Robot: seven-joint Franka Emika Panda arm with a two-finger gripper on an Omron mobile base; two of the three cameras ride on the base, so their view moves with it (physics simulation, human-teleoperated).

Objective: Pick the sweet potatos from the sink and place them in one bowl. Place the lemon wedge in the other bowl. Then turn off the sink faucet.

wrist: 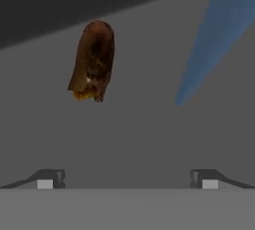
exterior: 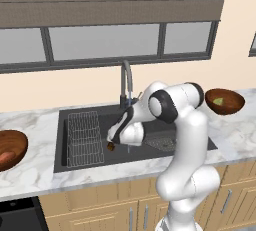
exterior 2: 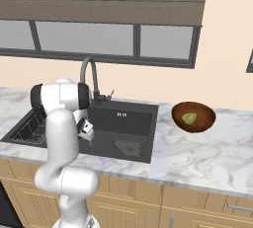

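Note:
A dark brown sweet potato (wrist: 93, 59) lies on the floor of the black sink (exterior: 80, 167), ahead of my fingertips (wrist: 50, 179) and a little to their left. My gripper (wrist: 127, 180) is open and holds nothing. It hangs low inside the basin just above that tuber (exterior: 111, 147). In the left wooden bowl (exterior: 17, 142) lies an orange-red sweet potato (exterior: 5, 158). The lemon wedge (exterior 2: 188, 118) rests in the right bowl (exterior 2: 205, 118). The grey gooseneck faucet (exterior: 126, 81) stands behind the sink, and a blue stream of water (wrist: 214, 40) runs from it.
A wire rack (exterior: 84, 137) fills the sink's left part and a square drain grate (exterior 2: 128, 147) sits at its right front. Marble counter (exterior 2: 197, 155) runs on both sides. My own arm (exterior: 185, 140) reaches over the sink's front rim.

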